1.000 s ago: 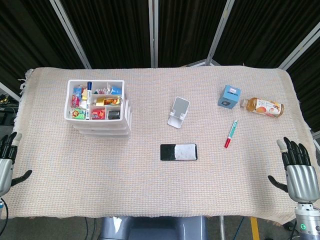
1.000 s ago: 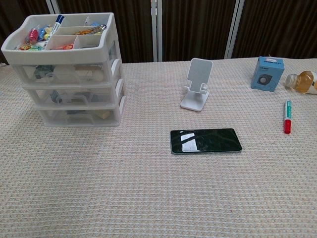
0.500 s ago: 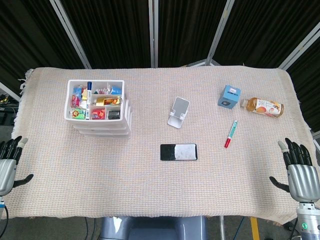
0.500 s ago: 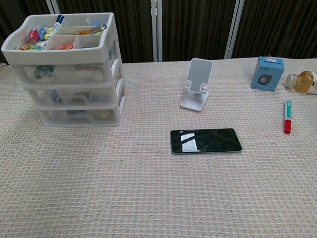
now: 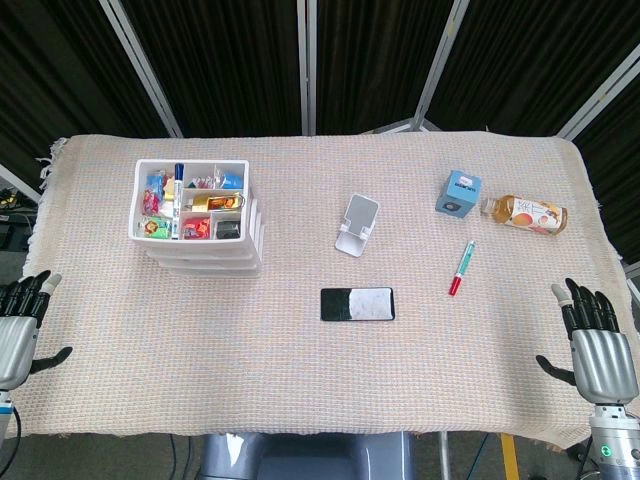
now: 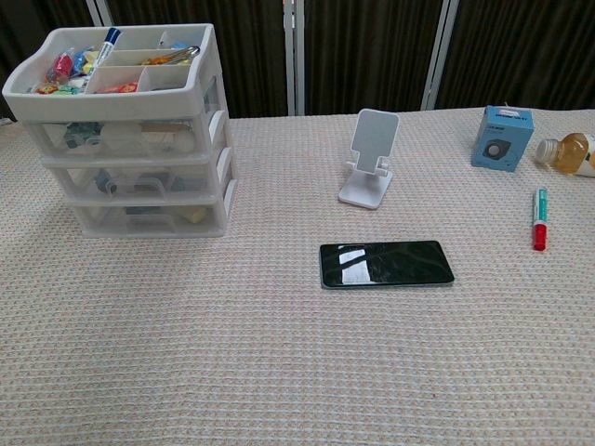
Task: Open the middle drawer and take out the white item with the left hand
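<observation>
The middle drawer (image 6: pixel 139 181) sits closed in the white drawer unit (image 6: pixel 130 130), which stands near the counter's far left corner. Through its clear front a pale shape shows beside something bluish, but which piece is the white item cannot be told from here. The drawers above and below are closed too, and the open tray on top holds small colourful odds and ends.

The left robot hand (image 5: pixel 18 325) hangs off the counter's near left corner, fingers spread and holding nothing. Over the last second it has slid a little lower along the left edge and turned slightly, yet it is only slightly nearer the drawer unit, which remains well apart from it. The right robot hand (image 5: pixel 598 345) is likewise released, fingers apart, beside the near right corner, and has barely shifted.

Nothing on the counter (image 6: pixel 279 372) has moved. A white phone stand (image 6: pixel 370 158) stands near the middle, a black phone (image 6: pixel 386 263) lies flat in front of it, and toward the far right edge are a blue box (image 6: pixel 503 137), a bottle (image 5: pixel 525 213) on its side and a marker (image 6: pixel 538 219).

The small drift of the hands suggests the reach is only being set up: the task looks to be at its very start, with the drawer pull still untouched.
</observation>
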You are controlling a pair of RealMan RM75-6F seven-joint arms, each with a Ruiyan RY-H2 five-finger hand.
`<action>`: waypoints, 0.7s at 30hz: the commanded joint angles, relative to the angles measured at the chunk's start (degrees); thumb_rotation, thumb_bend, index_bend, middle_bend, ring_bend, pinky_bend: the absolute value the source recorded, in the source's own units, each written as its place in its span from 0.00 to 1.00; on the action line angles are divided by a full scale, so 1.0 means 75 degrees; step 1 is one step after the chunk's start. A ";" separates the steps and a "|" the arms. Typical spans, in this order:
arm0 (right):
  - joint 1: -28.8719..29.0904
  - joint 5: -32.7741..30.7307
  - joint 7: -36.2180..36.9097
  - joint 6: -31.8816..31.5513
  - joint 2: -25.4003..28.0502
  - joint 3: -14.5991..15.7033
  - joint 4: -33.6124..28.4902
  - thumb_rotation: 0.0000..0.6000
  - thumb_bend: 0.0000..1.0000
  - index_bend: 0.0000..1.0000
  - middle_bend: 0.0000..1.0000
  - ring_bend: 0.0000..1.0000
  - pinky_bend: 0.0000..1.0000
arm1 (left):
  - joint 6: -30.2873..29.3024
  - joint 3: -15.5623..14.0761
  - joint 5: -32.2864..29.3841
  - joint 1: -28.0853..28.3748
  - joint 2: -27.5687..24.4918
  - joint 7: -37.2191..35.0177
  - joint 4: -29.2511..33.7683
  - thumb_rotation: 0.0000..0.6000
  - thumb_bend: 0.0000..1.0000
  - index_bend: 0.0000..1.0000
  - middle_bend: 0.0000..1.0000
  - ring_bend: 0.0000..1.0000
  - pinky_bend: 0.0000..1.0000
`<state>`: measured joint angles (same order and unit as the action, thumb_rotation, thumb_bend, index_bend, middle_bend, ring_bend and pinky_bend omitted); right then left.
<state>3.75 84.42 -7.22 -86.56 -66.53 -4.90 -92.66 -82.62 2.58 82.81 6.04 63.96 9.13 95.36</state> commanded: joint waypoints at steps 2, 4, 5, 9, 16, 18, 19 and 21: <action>0.0001 -0.0001 0.0035 0.0013 0.0000 0.0002 -0.0015 1.00 0.00 0.00 0.00 0.00 0.00 | -0.0099 0.0147 0.0092 0.0057 0.0214 -0.0718 0.0172 1.00 0.42 0.00 0.65 0.64 0.53; -0.0003 0.0019 0.0054 -0.0007 0.0004 0.0002 -0.0033 1.00 0.00 0.00 0.00 0.00 0.00 | 0.0055 0.0163 0.0109 0.0140 0.0276 -0.1176 0.0285 1.00 0.53 0.00 0.73 0.72 0.58; -0.0009 0.0043 0.0075 -0.0031 0.0002 0.0003 -0.0047 1.00 0.00 0.00 0.00 0.00 0.00 | 0.0266 0.0159 0.0091 0.0227 0.0301 -0.1587 0.0423 1.00 0.58 0.00 0.76 0.74 0.60; -0.0009 0.0052 0.0076 0.0025 -0.0004 0.0048 -0.0050 1.00 0.00 0.00 0.00 0.00 0.00 | 0.1196 0.0104 -0.0127 0.0555 0.0213 -0.2798 0.0958 1.00 0.70 0.00 0.78 0.77 0.63; 0.0001 0.0014 0.0269 0.0124 0.0101 0.0061 -0.0166 1.00 0.00 0.00 0.00 0.00 0.00 | 0.2632 0.0241 -0.0587 0.1243 0.0108 -0.3909 0.1280 1.00 0.78 0.00 0.79 0.80 0.67; -0.0011 0.0005 0.0324 0.0107 0.0124 0.0052 -0.0186 1.00 0.00 0.00 0.00 0.00 0.00 | 0.2889 0.0306 -0.0702 0.1412 0.0209 -0.3994 0.1266 1.00 0.78 0.00 0.79 0.80 0.67; -0.0013 -0.0003 0.0352 0.0117 0.0135 0.0054 -0.0199 1.00 0.00 0.00 0.00 0.00 0.00 | 0.3013 0.0337 -0.0757 0.1494 0.0259 -0.4031 0.1257 1.00 0.79 0.00 0.79 0.80 0.67; -0.0017 -0.0017 0.0422 0.0145 0.0154 0.0065 -0.0228 1.00 0.00 0.00 0.00 0.00 0.00 | 0.3259 0.0383 -0.0853 0.1658 0.0341 -0.4056 0.1223 1.00 0.79 0.00 0.79 0.80 0.67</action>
<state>3.65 84.35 -4.21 -85.55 -65.45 -4.45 -94.26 -59.68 4.87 77.43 17.16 65.80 -20.59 104.45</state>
